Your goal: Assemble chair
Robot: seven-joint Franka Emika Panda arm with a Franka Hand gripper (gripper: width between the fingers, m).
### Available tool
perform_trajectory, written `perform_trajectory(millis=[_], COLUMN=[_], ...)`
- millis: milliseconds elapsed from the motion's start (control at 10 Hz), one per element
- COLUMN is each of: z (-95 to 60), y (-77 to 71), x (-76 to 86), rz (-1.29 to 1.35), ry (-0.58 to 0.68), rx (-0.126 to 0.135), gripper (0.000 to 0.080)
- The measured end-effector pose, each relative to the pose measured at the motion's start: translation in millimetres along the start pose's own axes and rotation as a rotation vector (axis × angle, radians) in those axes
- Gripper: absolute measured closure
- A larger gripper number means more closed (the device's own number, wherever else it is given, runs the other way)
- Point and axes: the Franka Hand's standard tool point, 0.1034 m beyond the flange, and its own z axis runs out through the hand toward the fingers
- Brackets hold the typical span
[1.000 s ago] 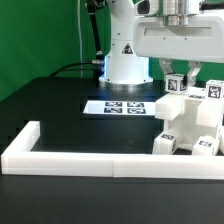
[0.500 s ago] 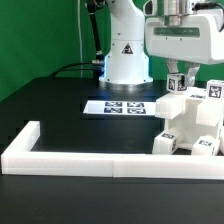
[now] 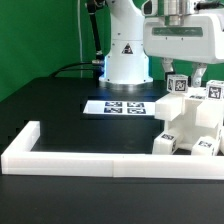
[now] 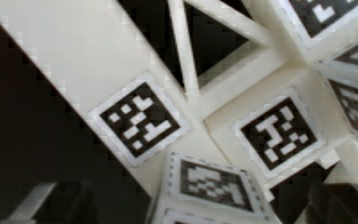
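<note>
The partly built white chair [image 3: 192,125] stands at the exterior view's right, with marker tags on its blocks. Two tagged post ends stick up from it. My gripper [image 3: 186,74] hangs just above, its fingers straddling the left post end with gaps on both sides, so it is open and holds nothing. In the wrist view the gripper [image 4: 190,206] shows as two dark fingers on either side of the tagged white post [image 4: 211,186]. Beyond the post lie more tagged white chair parts [image 4: 140,118].
A white L-shaped fence [image 3: 70,158] runs along the table's front and the exterior view's left. The marker board [image 3: 118,107] lies flat in front of the robot base [image 3: 125,60]. A green screen stands behind at the left.
The hand has stayed in place over the chair, and the fingers now stand wider apart. The tagged post between them has turned in place; the other chair parts have not moved.
</note>
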Motion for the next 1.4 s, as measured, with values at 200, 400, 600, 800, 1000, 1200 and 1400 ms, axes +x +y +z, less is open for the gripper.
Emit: perform_trajectory(millis=[200,400,600,800,1000,1200,1400], z=[0.1,0.1,0.1,-0.3,0.1,-0.2,-0.3], y=[0.2,0.3,0.3,0.4,0.2,1.8,2.6], x=[0.1,0.4,0.5,1.8,4.4,8.3,10.1], rz=[-0.188,-0.390,-0.505,-0.744,-0.951,-1.100,-1.249], ry=[0.001,0.001,0.001,0.008,0.014,0.018,0.022], rx=[-0.001,-0.001,-0.001,-0.010,-0.010,-0.021,-0.036], gripper=[0.0164,0.0151,0.0151,0.0151,0.0151,0.0151,0.0151])
